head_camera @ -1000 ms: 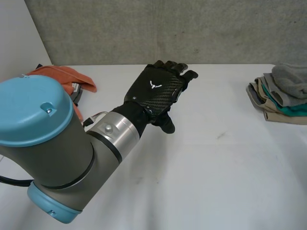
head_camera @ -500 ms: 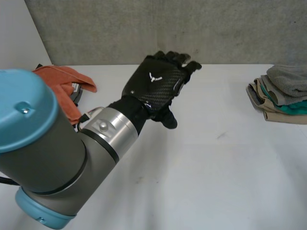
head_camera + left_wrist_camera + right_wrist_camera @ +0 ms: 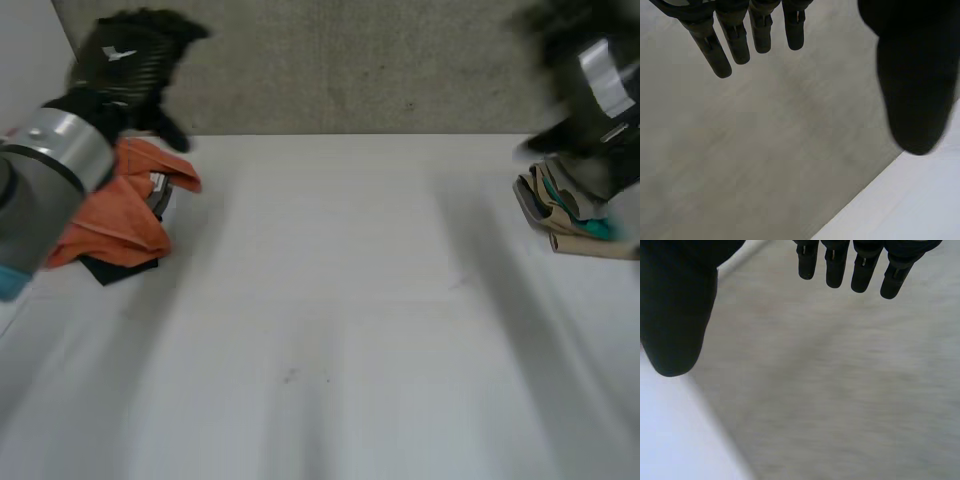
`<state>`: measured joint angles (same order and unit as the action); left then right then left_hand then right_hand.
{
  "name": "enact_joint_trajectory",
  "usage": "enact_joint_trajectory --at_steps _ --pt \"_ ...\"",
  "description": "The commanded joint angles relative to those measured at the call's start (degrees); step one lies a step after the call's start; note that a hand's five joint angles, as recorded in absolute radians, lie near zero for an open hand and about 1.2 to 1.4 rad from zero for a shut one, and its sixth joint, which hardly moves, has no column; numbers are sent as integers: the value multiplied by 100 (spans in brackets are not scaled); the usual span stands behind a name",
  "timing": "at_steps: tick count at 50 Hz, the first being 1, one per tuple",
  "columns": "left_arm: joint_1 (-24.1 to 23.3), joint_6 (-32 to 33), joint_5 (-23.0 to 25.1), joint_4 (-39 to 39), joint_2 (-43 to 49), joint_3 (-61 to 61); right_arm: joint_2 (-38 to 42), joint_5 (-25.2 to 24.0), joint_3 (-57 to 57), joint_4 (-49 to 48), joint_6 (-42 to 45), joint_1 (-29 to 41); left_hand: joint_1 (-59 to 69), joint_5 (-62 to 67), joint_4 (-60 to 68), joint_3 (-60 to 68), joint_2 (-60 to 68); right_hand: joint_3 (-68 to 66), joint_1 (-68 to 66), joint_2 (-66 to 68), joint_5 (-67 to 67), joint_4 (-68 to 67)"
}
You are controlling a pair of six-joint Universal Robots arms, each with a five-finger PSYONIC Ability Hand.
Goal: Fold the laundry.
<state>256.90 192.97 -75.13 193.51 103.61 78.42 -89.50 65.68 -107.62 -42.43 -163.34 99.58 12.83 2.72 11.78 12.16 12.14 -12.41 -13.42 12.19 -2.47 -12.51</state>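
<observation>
Head view, left robot hand (image 3: 125, 60) near orange laundry (image 3: 120, 215), right robot hand (image 3: 565, 35) near folded stack (image 3: 558, 208), fingers straight.

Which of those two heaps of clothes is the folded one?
The beige, teal and grey stack at the right side of the table: its layers lie flat on one another. The orange heap at the left is crumpled.
</observation>
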Motion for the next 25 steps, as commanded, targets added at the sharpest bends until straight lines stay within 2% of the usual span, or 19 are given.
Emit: enact_joint_trajectory --at_steps 1,6,10,12,15,16,17,22,25 --pt "1141 1168 -247 371 1685 -484 819 -187 -268 1797 1242 878 -76 -66 28 -10 -7 241 342 -219 247 251" --pt "1564 2532 -335 354 2909 -1073 1356 208 -259 2178 1981 1134 -60 -49 45 7 10 241 342 -219 247 251" --pt "1705 3035 -406 380 3578 -1469 1436 489 -286 2142 2201 1142 141 152 246 208 210 241 342 -219 247 251" --pt "1731 2983 -405 407 3727 -1574 1444 534 -303 2134 2193 1134 695 705 799 761 764 241 342 -219 247 251" --pt "1723 2772 -370 416 3877 -1663 1444 534 -338 2134 2175 1116 2976 2987 3081 3043 3045 241 342 -219 247 251" --pt "1697 2702 -362 416 3877 -1663 1444 542 -347 2125 2184 1116 4051 4061 4155 4117 4120 241 342 -219 247 251" --pt "1627 2580 -370 424 3851 -1645 1444 551 -347 2125 2175 1116 6443 6453 6547 6509 6512 241 342 -219 247 251" --pt "1240 2044 -423 521 3404 -1461 1418 595 -356 2037 2140 1099 6717 6728 6822 6784 6786 241 342 -219 247 251" --pt "941 1332 -362 539 2622 -996 1330 727 -347 1958 2122 1081 6717 6728 6822 6784 6786 241 342 -219 247 251"
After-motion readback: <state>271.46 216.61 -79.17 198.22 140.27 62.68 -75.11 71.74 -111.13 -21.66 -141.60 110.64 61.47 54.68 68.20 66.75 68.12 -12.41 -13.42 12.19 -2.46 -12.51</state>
